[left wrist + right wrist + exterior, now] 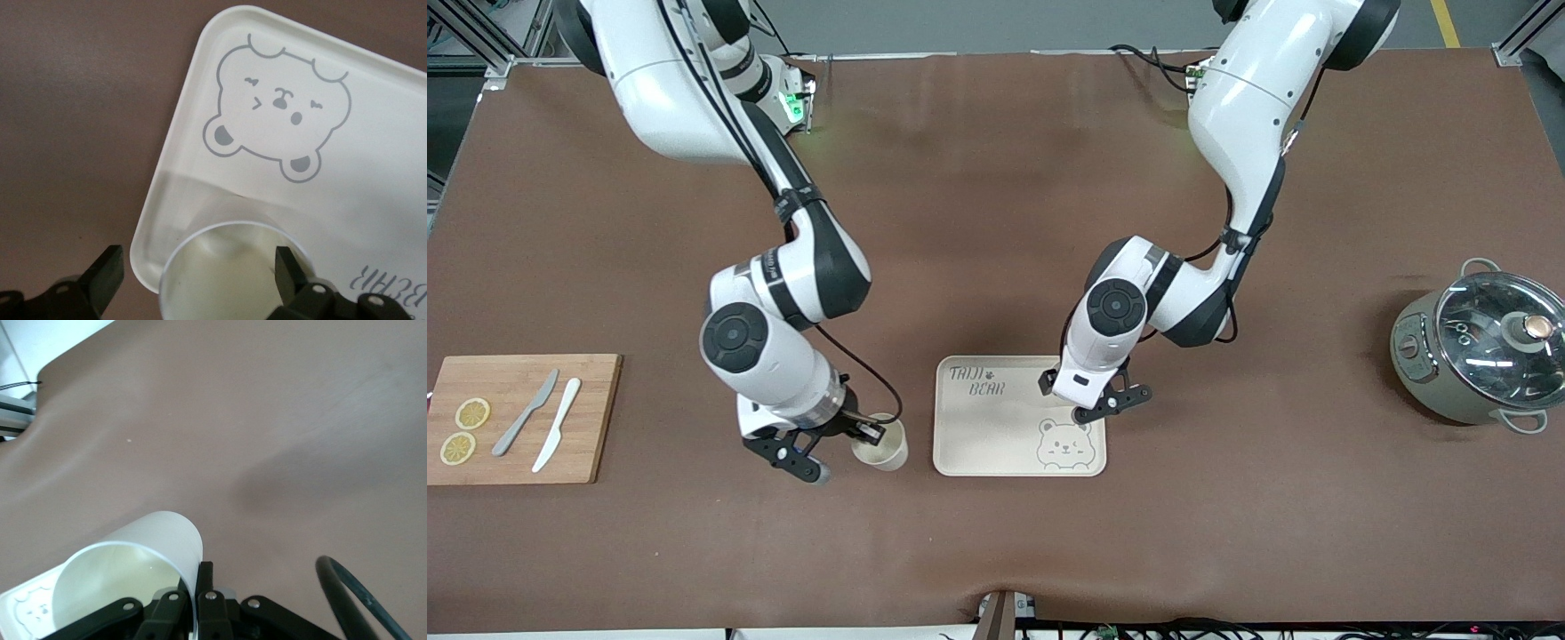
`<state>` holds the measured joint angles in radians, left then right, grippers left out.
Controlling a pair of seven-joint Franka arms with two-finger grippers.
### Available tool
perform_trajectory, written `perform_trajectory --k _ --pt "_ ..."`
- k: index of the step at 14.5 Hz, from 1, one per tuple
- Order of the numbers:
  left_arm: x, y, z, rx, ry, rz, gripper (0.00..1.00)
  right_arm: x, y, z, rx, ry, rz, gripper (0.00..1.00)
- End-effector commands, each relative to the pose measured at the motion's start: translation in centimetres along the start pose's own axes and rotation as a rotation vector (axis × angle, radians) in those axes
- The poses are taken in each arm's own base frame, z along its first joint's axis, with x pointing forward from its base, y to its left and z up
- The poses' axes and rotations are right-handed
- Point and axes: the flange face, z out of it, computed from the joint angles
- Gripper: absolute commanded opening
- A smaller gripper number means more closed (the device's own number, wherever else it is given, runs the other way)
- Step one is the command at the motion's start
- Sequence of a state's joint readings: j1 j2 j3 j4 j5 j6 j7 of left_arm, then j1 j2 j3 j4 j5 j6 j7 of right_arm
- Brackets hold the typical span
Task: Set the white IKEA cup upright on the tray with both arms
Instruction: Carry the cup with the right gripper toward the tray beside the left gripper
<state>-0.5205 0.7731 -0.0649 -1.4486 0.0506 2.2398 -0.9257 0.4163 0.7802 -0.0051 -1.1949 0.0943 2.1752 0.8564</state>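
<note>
The white cup [885,447] is tilted, held well above the table beside the cream tray [996,418], toward the right arm's end. My right gripper [864,435] is shut on its rim; in the right wrist view [198,579] one finger is inside the cup [133,567] and one outside. My left gripper [1112,402] is open over the tray's edge at the left arm's end. In the left wrist view a white cup rim [233,230] shows between its spread fingers [199,273], over a corner of the tray [373,133]. The front view shows no cup there.
A wooden cutting board [591,418] with two knives and lemon slices lies at the right arm's end. A grey pot [1432,373] with a glass lid stands at the left arm's end. A black cable [353,587] hangs by the right wrist.
</note>
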Motion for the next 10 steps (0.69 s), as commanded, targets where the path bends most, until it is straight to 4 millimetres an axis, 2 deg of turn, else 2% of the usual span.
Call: perform_trajectory --k 1,6,8,10 --pt "0.5 -0.7 -2.3 0.032 0.006 -0.005 1.00 -1.1 -2.0 1.7 0.045 0.005 0.027 0.00" --pt "1.7 -1.8 -4.3 0.037 0.007 -0.020 1.00 -4.2 -3.2 4.0 0.022 -0.030 -0.009 0.00" --pt "2.4 -2.6 -5.7 0.037 0.009 -0.015 1.00 -4.8 -3.3 4.4 0.014 -0.041 -0.019 0.00" --pt "3.8 -4.0 -7.5 0.032 0.009 -0.004 1.00 -6.4 -3.5 5.6 -0.003 -0.056 -0.038 0.00"
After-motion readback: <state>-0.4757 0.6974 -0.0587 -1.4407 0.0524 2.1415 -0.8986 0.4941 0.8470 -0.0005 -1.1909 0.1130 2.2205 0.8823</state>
